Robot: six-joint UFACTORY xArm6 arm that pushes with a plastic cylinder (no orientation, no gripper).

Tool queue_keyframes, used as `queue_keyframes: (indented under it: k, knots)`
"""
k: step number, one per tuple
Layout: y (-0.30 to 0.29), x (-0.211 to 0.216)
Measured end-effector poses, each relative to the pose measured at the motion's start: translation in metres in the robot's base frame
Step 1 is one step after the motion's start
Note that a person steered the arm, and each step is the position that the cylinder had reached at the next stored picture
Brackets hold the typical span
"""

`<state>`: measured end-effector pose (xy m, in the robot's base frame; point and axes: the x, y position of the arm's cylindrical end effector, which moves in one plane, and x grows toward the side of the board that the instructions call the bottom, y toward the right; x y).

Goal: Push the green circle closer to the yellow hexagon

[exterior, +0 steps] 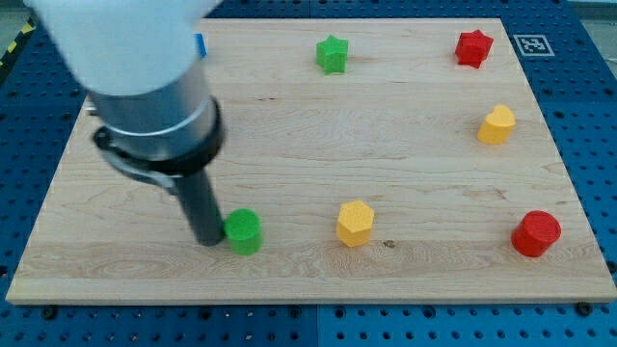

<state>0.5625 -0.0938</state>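
The green circle [244, 231] lies on the wooden board [308, 125] at the lower left of centre. The yellow hexagon [355, 223] lies to its right, about two blocks' width of bare board between them. My tip [208, 240] stands on the board at the circle's left side, touching or nearly touching it. The rod rises from there into the large white and grey arm body that fills the view's upper left.
A green star [332, 54] lies at the top centre. A red star [473, 47] lies at the top right. A yellow heart-like block [497, 125] lies at the right. A red circle [536, 234] lies at the lower right. A bit of blue [201, 44] shows behind the arm.
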Motion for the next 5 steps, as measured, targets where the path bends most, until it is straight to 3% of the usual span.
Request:
queue_keyframes:
  k: [1, 3, 5]
  knots:
    - [0.034, 0.000]
    - [0.019, 0.031]
    - [0.059, 0.015]
